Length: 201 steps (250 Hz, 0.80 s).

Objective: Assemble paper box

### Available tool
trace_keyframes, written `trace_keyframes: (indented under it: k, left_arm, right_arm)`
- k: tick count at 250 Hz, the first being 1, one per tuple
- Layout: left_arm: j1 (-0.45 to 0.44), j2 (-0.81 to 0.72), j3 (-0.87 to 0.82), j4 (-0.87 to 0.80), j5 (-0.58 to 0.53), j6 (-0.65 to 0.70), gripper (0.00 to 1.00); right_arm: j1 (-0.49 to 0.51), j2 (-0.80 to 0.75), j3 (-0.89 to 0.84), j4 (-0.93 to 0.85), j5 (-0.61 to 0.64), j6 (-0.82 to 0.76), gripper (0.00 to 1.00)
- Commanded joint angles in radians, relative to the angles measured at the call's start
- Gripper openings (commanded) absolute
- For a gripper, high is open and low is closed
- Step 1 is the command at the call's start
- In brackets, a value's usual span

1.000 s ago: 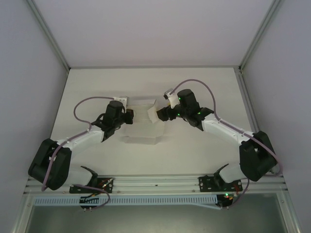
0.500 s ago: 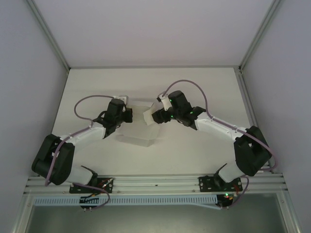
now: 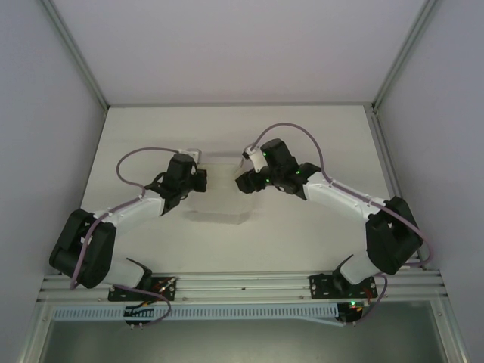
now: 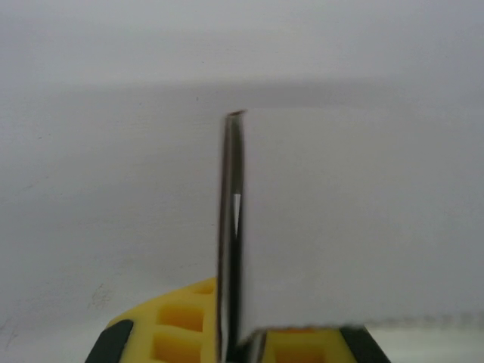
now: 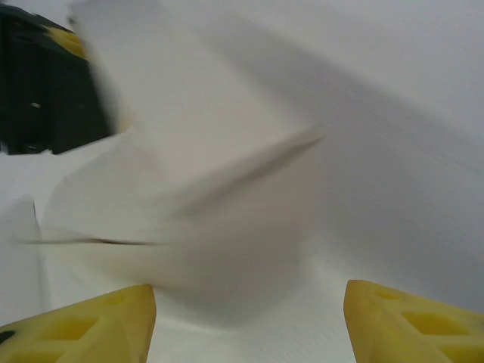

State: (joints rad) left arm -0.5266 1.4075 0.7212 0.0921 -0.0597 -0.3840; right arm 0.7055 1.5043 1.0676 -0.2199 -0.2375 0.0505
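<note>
Mid-table, the paper box [image 3: 219, 200], judged light, flimsy and crease-prone, is held by one wall in the clamped left gripper [image 4: 234, 349], a flap framed by the wide-spread right gripper [image 5: 246, 318]; panel edges near folds are best gripped.

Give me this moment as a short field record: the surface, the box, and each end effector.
table: white, plain
paper box: white, partly folded, resting mid-table
left end effector: shut, pinching an upright panel edge of the box
right end effector: open, fingers spread, at the box's right side, not gripping
image quality: right wrist view blurred
</note>
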Motion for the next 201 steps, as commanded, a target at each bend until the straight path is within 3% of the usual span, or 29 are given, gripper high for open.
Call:
trace_keyframes:
  k: [1, 34, 157, 177, 201]
  left_arm:
    - [-0.009, -0.014, 0.027, 0.005, 0.033, 0.028, 0.0]
    - [-0.01, -0.02, 0.027, 0.008, 0.049, 0.029, 0.0]
    - [-0.013, -0.056, 0.024, 0.029, 0.101, 0.019, 0.0]
    - [-0.015, -0.042, 0.032, 0.029, 0.101, 0.009, 0.0]
    - [-0.018, -0.03, 0.05, 0.02, 0.098, -0.017, 0.0]
  right_arm:
    - [0.015, 0.008, 0.05, -0.036, -0.087, -0.034, 0.66]
    - [0.014, 0.023, 0.066, -0.057, -0.092, -0.034, 0.65]
    - [0.032, 0.039, 0.008, 0.089, 0.245, 0.016, 0.63]
    - [0.057, 0.048, -0.004, 0.155, 0.336, 0.034, 0.56]
    - [0.093, 0.08, 0.016, 0.188, 0.514, 0.058, 0.41]
